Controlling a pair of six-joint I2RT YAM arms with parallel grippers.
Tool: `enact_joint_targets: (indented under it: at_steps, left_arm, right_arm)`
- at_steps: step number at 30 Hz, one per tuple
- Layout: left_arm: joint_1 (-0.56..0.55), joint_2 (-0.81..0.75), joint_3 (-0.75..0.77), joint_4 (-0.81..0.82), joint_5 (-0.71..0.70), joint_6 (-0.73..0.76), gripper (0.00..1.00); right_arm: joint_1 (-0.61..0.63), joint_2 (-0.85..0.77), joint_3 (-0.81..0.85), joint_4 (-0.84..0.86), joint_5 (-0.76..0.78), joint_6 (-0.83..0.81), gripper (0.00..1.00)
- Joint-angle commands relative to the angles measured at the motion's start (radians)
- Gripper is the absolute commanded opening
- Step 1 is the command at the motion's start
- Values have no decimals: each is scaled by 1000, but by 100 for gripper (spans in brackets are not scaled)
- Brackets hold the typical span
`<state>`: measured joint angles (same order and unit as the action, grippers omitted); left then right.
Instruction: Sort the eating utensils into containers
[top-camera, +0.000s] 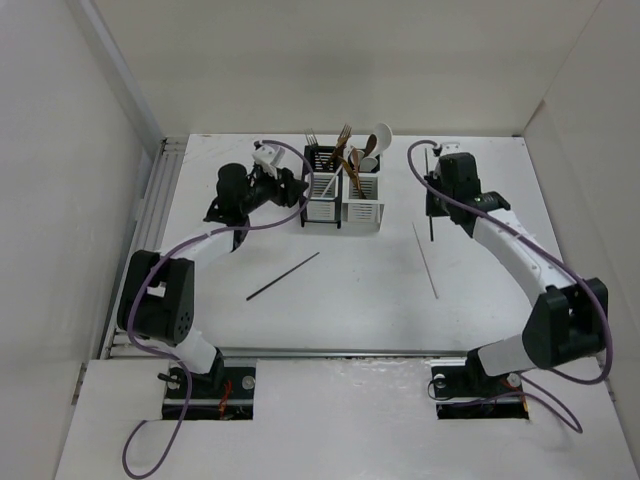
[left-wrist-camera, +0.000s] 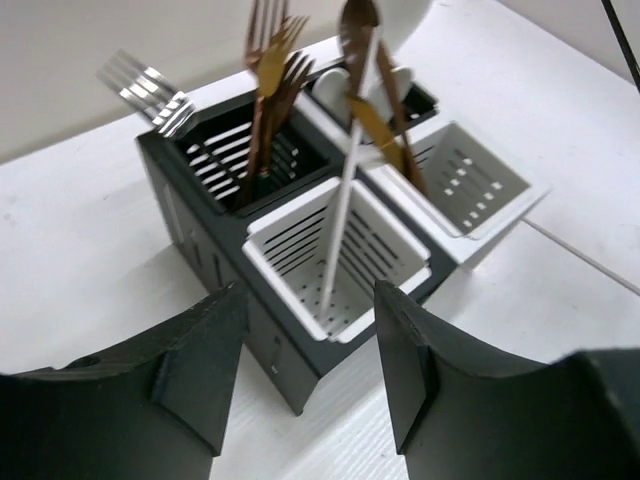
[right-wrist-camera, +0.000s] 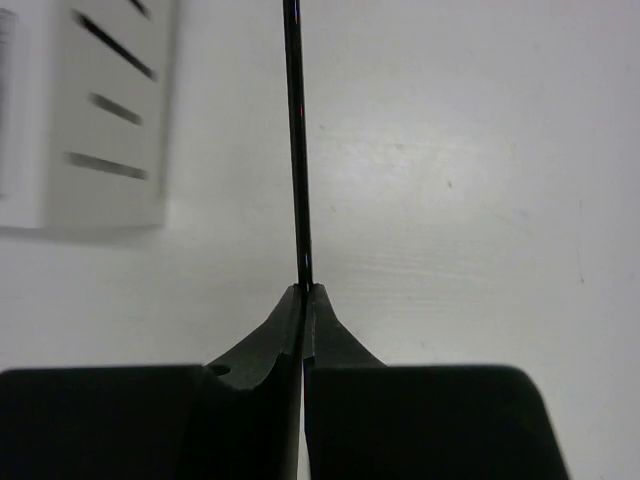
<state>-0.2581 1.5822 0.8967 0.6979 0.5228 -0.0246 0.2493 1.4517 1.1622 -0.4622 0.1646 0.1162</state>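
Note:
Black and white slotted containers stand together at the back centre (top-camera: 340, 190). In the left wrist view the black one (left-wrist-camera: 190, 200) holds silver and copper forks (left-wrist-camera: 270, 70). The white one (left-wrist-camera: 390, 240) in front holds one white chopstick (left-wrist-camera: 340, 210). Spoons and copper pieces (left-wrist-camera: 375, 110) stand in the compartment behind. My left gripper (top-camera: 290, 188) (left-wrist-camera: 310, 292) is open and empty, just left of the white container. My right gripper (top-camera: 432, 203) (right-wrist-camera: 305, 288) is shut on a thin black chopstick (right-wrist-camera: 294, 150), to the right of the containers. A black chopstick (top-camera: 283, 276) and a white chopstick (top-camera: 426, 260) lie on the table.
A second white container (left-wrist-camera: 470, 180) stands to the right of the first and shows blurred at the left of the right wrist view (right-wrist-camera: 100, 110). White walls enclose the table on three sides. A metal rail (top-camera: 150, 200) runs along the left edge.

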Motion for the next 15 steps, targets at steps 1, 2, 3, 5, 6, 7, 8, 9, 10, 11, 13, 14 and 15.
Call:
enact_joint_targets:
  at_steps: [1,2,3,5,6,7,8,9,10,11,13,14,15]
  left_arm:
    - [2,-56,83,-34,169,32,51]
    - [2,-56,94,-53,181,32,51]
    - [2,-66,105,-73,181,32,51]
    - [2,-77,125,-142,154,32,51]
    - [2,-105,125,-167,132,32,51]
    - [2,-117,125,-193,108,32,51]
    - [2,-131,125,-243,51,32,51]
    - [11,-143,125,-267,25,32,51]
    - [25,-172,114,-291,2,32,51]
    - [34,-188,114,-313,-35,32,50]
    - [52,-240,73,-373,-56,44,50]
    - [74,-260,61,-392,-56,55,50]
    - [85,-278,45,-428,-81,55,50]
  right_arm:
    - [83,-83,1,213,-25,-20,0]
    - [106,-97,1,214,-36,-20,0]
    - [131,-106,1,291,-36,-20,0]
    - [213,-106,48,371,-45,-32,0]
    - [240,-76,68,460,-45,-50,0]
    - [266,-53,91,508,-60,-88,0]
    - [310,-25,115,557,-91,-108,0]
    - [329,8,170,601,-106,-128,0]
    - [344,80,197,691,-117,-141,0]
    - [353,120,223,736,-131,-150,0]
    - [366,202,289,831,-172,-150,0]
    - [375,281,309,918,-181,-150,0]
    - [375,321,327,957,-192,-139,0]
